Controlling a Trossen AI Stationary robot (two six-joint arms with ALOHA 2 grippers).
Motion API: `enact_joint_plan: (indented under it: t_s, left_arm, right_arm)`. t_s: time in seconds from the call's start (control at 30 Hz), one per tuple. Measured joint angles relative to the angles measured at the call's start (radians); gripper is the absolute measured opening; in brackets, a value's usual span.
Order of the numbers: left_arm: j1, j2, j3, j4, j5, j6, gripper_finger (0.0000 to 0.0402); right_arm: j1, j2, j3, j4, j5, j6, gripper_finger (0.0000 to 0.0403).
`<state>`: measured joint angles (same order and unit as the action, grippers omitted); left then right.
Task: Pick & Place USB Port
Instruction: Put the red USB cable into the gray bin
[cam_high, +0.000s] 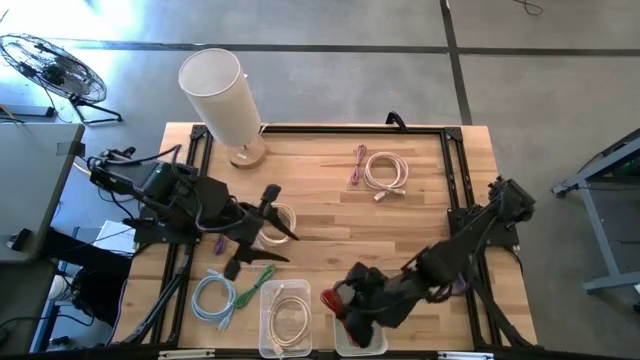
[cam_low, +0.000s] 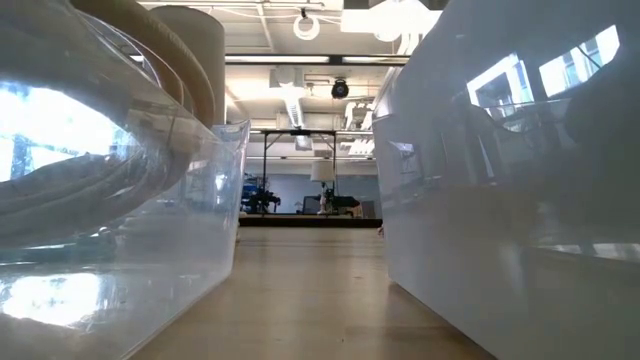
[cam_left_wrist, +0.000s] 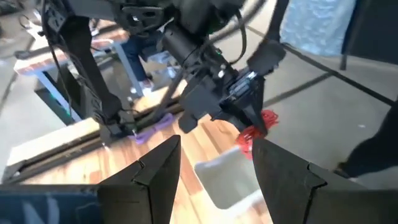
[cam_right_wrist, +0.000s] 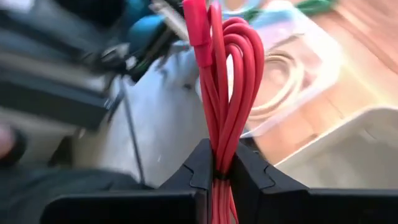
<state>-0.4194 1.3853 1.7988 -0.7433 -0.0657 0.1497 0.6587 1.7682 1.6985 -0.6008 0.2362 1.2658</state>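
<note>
Right gripper (cam_right_wrist: 222, 171) is clamped tight on a coiled red USB cable (cam_right_wrist: 227, 74), pinching the bundle near its lower end, so most of the loop stands free above the fingers. In the high view it hovers over the empty clear plastic bin (cam_high: 362, 340), the one just right of the clear plastic bin holding a white cable coil (cam_high: 285, 318).

Left gripper (cam_left_wrist: 214, 168) has its fingers spread wide with nothing between them, parked left of the empty bin, over the white cable loop (cam_high: 272, 224) on the wooden table (cam_high: 420, 215).

Risks:
- The grip is low on the coil. The top-heavy loop could flop sideways on release and drape over the rim, or land in the neighbouring bin.
- The loops look loose. One strand could snag on a finger as it opens and drag the cable back out.
- The bin is light plastic. Descending too far could push or tip it.
- The connector end sticks out above the bundle and could catch the wall between the bins.
</note>
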Motion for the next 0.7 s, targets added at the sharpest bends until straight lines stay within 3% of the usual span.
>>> enact_joint_plan:
  t_s: [0.17,0.3,0.7]
  left_arm:
    - [-0.004,-0.019,0.000,-0.057,0.000,-0.009,0.0192]
    - [-0.015,-0.019,0.000,-0.064,-0.002,-0.027,0.0192]
    - [-0.013,-0.019,0.000,-0.098,-0.007,-0.049,0.0192]
  right_arm:
    - [0.039,0.082,0.000,-0.093,0.118,0.262,0.0024]
    - [0.065,0.159,0.000,-0.183,0.147,0.438,0.0024]
    - [0.058,0.277,0.000,-0.239,-0.016,0.578,0.0024]
